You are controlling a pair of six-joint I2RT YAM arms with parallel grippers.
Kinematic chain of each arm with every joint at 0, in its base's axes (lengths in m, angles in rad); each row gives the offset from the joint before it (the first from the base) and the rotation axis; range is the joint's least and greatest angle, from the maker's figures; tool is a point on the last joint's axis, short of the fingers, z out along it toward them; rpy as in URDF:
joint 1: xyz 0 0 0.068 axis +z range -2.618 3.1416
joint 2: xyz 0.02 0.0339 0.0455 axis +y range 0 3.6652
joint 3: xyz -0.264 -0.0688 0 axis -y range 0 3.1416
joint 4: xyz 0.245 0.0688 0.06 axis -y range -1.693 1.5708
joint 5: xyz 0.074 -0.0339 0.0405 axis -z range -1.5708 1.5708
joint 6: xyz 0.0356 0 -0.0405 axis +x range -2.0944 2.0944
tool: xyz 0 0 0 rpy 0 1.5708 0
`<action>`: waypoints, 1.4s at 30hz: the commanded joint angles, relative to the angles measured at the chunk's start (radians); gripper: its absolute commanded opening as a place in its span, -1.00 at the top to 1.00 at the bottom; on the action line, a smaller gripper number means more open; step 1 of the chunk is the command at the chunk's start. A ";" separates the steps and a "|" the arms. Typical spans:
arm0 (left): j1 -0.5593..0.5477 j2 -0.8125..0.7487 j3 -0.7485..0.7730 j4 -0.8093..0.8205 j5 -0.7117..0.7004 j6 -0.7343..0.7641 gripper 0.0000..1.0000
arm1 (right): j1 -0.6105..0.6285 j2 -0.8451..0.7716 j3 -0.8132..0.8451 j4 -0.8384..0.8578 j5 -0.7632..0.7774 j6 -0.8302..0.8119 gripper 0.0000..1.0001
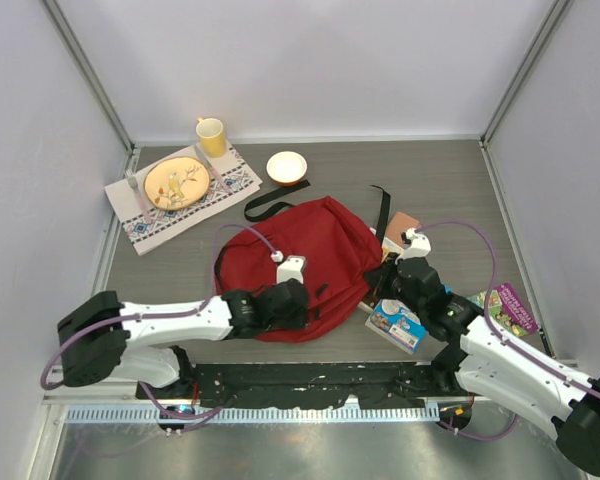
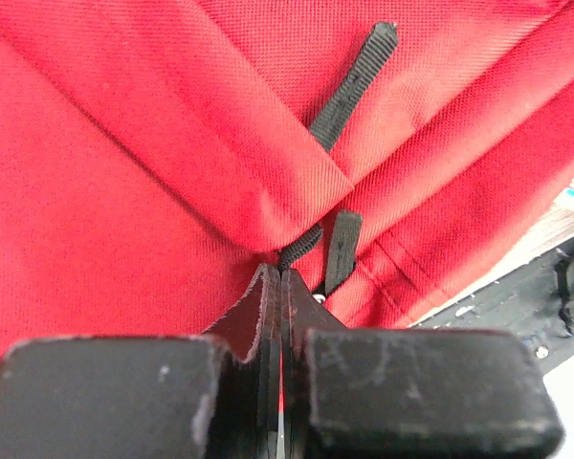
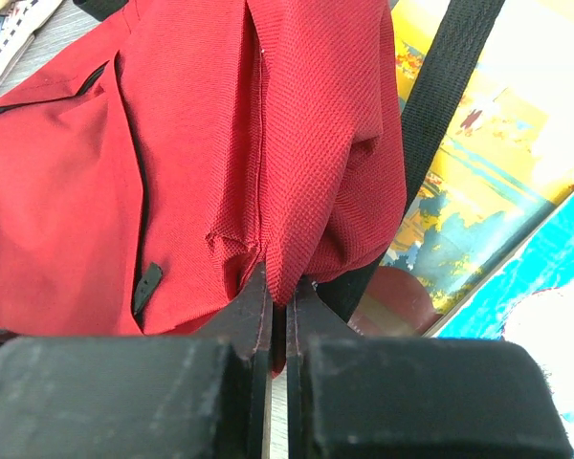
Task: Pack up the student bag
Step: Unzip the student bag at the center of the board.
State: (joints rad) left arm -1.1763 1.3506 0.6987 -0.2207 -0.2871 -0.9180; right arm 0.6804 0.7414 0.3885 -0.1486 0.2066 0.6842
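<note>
The student bag (image 1: 310, 250) lies flat on the bench (image 1: 440, 180); the left tool (image 2: 280, 279) is clenched on the black cord of a zipper pull on its red cloth; the right tool (image 3: 279, 292) pinches its other edge, probably so both can spread the mouth for packing

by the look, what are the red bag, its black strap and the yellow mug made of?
bag: woven synthetic cloth, probably polyester or nylon, matte; fine diagonal weave and soft folds show.
strap: black woven webbing, ribbed surface, flat cut end.
mug: likely glazed ceramic, smooth even yellow; too small in view to rule out plastic.
</note>
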 commanded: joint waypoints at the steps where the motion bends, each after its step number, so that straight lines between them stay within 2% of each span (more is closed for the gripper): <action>1: -0.003 -0.129 -0.033 -0.032 -0.096 -0.021 1.00 | -0.012 0.033 0.108 0.024 0.111 -0.043 0.99; 7: -0.005 -0.302 -0.111 -0.129 -0.139 -0.071 1.00 | -0.073 0.159 0.191 0.026 0.106 -0.084 0.98; 14: -0.005 -0.487 -0.197 -0.213 -0.199 -0.128 1.00 | -0.182 0.223 0.225 0.084 0.022 -0.109 0.99; 21: -0.005 -0.538 -0.199 -0.238 -0.207 -0.128 1.00 | -0.246 0.303 0.256 0.089 -0.097 -0.117 0.98; 22: -0.005 -0.532 -0.194 -0.224 -0.205 -0.121 1.00 | -0.251 0.309 0.262 0.084 -0.123 -0.118 0.94; 24: -0.005 -0.510 -0.176 -0.203 -0.199 -0.105 1.00 | -0.252 0.319 0.268 0.058 -0.170 -0.120 0.66; 25: -0.005 -0.499 -0.168 -0.178 -0.198 -0.099 1.00 | -0.252 0.314 0.279 0.035 -0.185 -0.117 0.11; 28: -0.005 -0.444 -0.119 -0.142 -0.198 -0.076 1.00 | -0.254 0.265 0.292 -0.078 -0.149 -0.109 -0.58; 29: -0.005 -0.430 -0.091 -0.134 -0.199 -0.071 1.00 | -0.255 0.248 0.296 -0.112 -0.129 -0.101 -0.67; 31: -0.005 -0.390 -0.062 -0.126 -0.205 -0.067 1.00 | -0.257 0.190 0.305 -0.205 -0.101 -0.066 -0.77; 34: -0.005 -0.355 -0.005 -0.149 -0.230 -0.077 1.00 | -0.257 0.112 0.320 -0.316 -0.035 0.013 -0.77; 38: -0.005 -0.338 0.050 -0.200 -0.284 -0.143 1.00 | -0.257 0.093 0.377 -0.425 -0.148 0.171 -0.78; 40: -0.005 -0.334 0.067 -0.221 -0.264 -0.177 1.00 | -0.257 0.101 0.403 -0.479 -0.243 0.207 -0.78; 42: -0.005 -0.334 0.067 -0.215 -0.225 -0.180 1.00 | -0.252 0.090 0.395 -0.513 -0.265 0.225 -0.78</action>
State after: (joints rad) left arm -1.1778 1.0138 0.7216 -0.4320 -0.5083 -1.0485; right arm 0.4271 0.8383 0.7486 -0.5411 0.0467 0.7929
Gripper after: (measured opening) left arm 0.010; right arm 0.889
